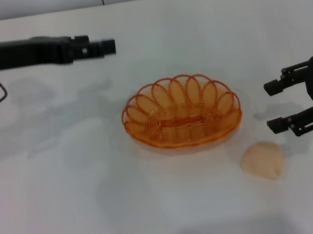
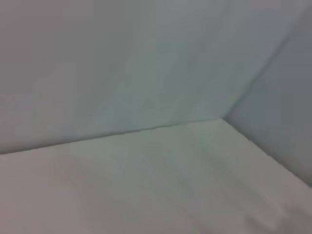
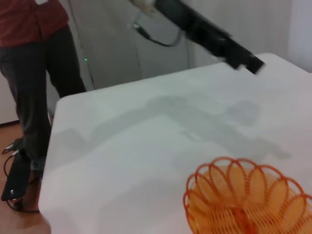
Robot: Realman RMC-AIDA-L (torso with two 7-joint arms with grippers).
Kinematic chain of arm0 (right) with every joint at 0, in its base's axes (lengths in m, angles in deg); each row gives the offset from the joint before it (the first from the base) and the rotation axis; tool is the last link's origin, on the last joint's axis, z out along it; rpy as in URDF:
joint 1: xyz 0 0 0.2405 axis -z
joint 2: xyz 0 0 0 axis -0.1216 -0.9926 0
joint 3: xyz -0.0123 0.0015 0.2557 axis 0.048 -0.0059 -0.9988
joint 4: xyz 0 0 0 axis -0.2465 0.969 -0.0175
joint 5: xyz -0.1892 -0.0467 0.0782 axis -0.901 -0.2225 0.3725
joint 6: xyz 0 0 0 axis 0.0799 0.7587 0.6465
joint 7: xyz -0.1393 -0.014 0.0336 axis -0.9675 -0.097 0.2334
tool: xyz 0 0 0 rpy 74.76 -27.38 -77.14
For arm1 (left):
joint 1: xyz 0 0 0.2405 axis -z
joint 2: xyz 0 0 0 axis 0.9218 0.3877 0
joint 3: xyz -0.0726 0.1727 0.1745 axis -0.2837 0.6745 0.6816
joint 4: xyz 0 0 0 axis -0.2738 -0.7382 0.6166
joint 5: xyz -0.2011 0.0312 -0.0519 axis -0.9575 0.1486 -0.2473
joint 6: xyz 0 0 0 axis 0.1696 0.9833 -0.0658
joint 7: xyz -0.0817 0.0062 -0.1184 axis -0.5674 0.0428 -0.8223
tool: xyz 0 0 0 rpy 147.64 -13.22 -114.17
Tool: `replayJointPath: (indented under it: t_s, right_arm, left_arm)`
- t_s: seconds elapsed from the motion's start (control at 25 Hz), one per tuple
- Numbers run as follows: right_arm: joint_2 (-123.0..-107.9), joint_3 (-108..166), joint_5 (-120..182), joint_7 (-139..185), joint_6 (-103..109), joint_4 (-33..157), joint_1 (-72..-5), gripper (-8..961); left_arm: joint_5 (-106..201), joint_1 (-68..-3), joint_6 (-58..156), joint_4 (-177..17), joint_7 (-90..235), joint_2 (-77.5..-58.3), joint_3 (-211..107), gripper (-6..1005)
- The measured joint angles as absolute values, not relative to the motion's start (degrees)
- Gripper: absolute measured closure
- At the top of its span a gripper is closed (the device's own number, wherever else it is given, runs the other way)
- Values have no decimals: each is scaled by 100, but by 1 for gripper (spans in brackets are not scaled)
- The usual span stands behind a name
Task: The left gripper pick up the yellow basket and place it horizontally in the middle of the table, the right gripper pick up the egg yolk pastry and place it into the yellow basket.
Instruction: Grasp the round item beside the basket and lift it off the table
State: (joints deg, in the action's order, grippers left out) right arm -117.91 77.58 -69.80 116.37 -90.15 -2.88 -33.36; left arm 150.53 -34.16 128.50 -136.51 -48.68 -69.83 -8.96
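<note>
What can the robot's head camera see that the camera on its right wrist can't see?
Only the head view shows the egg yolk pastry lying on the table just outside the orange basket, and the right gripper, open, beside them. Only the right wrist view shows a person in a red top standing past the table's edge, and the floor. Both show the basket, the white table and the left gripper held out above the table, away from the basket.

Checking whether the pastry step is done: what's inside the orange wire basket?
Nothing: the oval orange wire basket shows only its own coiled floor. The pale cream egg yolk pastry lies on the white table beside it. The tabletop beneath doesn't show through the wires.
</note>
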Motion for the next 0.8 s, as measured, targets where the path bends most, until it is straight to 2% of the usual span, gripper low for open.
replayJointPath:
  t_s: [0.32, 0.8]
  right_arm:
    - [-11807, 8393, -7377, 12064, -8675, -360, -3348, 206]
    - [-11818, 9660, -7821, 12685, -7579, -379, -3437, 209]
  left_arm:
    - [15071, -3654, 13697, -13803, -3508, -7037, -847, 115]
    - [15257, -3720, 14348, -13811, -2668, -6961, -806, 115]
